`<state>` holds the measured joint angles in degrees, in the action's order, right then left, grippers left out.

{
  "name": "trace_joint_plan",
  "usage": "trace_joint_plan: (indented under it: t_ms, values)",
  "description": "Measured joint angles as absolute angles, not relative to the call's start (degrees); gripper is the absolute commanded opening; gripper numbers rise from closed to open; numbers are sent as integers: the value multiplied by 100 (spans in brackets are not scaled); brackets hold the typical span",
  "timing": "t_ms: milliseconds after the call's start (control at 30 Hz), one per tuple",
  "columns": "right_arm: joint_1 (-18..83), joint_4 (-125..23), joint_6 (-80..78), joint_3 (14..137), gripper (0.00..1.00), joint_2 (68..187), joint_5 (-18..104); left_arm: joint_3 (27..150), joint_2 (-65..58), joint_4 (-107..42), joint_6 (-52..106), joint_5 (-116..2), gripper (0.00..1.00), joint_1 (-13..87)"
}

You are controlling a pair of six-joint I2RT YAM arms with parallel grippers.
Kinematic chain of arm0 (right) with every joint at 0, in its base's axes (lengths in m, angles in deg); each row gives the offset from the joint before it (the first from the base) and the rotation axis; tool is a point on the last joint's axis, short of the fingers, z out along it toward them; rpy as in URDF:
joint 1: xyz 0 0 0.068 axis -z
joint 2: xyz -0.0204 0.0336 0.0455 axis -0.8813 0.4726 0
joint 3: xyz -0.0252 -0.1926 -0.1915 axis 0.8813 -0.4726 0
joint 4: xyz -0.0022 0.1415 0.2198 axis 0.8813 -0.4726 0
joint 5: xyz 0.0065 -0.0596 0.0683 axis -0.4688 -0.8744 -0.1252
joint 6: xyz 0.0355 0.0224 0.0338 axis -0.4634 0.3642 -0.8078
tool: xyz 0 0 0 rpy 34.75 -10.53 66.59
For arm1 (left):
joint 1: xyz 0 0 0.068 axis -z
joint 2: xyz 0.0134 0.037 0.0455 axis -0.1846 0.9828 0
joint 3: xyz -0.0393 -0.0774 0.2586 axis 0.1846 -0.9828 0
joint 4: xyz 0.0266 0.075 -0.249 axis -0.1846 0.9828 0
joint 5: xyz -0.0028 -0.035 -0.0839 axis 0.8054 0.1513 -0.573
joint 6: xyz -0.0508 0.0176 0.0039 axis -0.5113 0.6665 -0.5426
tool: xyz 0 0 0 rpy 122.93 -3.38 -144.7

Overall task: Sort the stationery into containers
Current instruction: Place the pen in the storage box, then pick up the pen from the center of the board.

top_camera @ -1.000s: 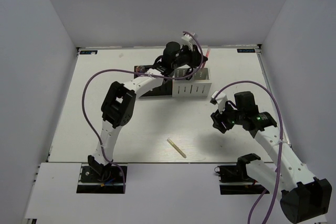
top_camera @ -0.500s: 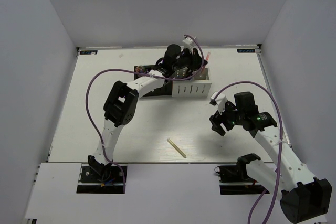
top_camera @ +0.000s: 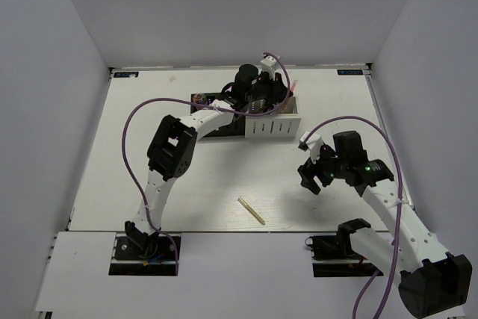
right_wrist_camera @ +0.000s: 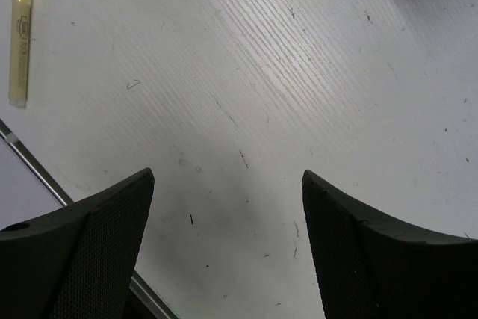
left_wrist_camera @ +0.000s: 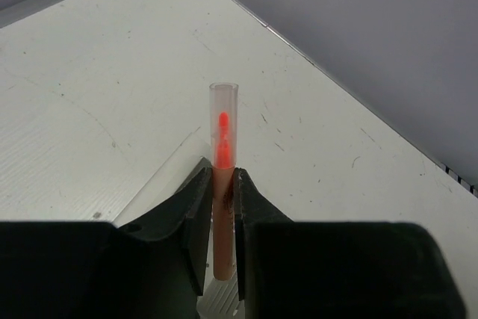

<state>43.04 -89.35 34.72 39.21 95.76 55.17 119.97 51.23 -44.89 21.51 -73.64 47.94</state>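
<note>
The left end effector [left_wrist_camera: 222,188] clenches a thin pink stick with a clear cap [left_wrist_camera: 223,121] over the white perforated cube holder [top_camera: 272,126]. Let go off-centre, it may clip the rim and fall onto the surface [top_camera: 149,147]. The right end effector [right_wrist_camera: 228,207] hangs released near the pale plastic stick [top_camera: 252,211].

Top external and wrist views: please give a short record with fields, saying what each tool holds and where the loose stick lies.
left tool: shut on the thin pink stick, at the white end of the containers
right tool: open, holds nothing, over bare table
pale stick: flat on the table near the front edge, apart from both tools
containers: far middle of the table
</note>
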Motion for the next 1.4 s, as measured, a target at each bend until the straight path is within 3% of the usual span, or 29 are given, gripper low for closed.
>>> trace_joint_plan:
  t_ms: [333,467,567,600,667,700,733,800,833,900,933,967,1000,1033,1067,1100,1233,1333,1400]
  values:
    - [4304,-8940,3472,3921,84,9576,5521,12100,5123,-4281,2206,-7366,42,4787]
    - [4304,-8942,3472,3921,84,9576,5526,12303,5123,-4187,2224,-7364,42,4790]
    - [4304,-8942,3472,3921,84,9574,5541,12402,5123,-4196,2241,-7364,36,4790]
    - [4304,-8942,3474,3921,77,9572,5539,12404,5121,-4196,2245,-7366,26,4790]
    - [4304,-8942,3509,3921,52,9572,5552,12399,5115,-4183,2245,-7362,11,4790]
    - [4304,-8944,3522,3921,16,9572,5567,12373,5082,-4176,2272,-7356,0,4790]
    - [4304,-8946,3544,3921,0,9570,5580,12295,5014,-4159,2263,-7342,0,4790]
    - [4304,-8959,3474,3921,0,9567,5582,11798,4590,-4028,2309,-7235,0,4794]
    - [4304,-8957,3450,3921,13,9567,5561,11471,4273,-3827,2311,-7078,0,4805]
    - [4304,-8946,3354,3921,71,9567,5508,10891,3513,-3097,2232,-6584,0,4855]
    - [4304,-8929,3328,3921,85,9572,5478,10732,3158,-2695,2182,-6298,15,4899]
    - [4301,-8916,3297,3921,84,9587,5432,10647,2833,-2251,2084,-5989,26,4953]
    - [4297,-8900,3284,3921,76,9611,5368,10568,2450,-1796,1939,-5624,34,5039]
    - [4297,-8885,3273,3923,37,9655,5311,10480,2138,-1473,1830,-5290,48,5122]
    - [4297,-8874,3253,3932,15,9723,5217,10347,1806,-1121,1653,-4967,57,5214]
    - [4293,-8867,3194,3952,0,9825,5121,10150,1475,-819,1424,-4665,63,5325]
    - [4293,-8780,2871,3998,0,10225,4671,9383,686,328,272,-3911,63,5708]
    - [4293,-8736,2713,4004,0,10308,4413,9193,846,1209,-732,-3684,63,5889]
    - [4293,-8712,2648,4011,3,10308,4308,9187,1093,1721,-1368,-3590,57,5981]
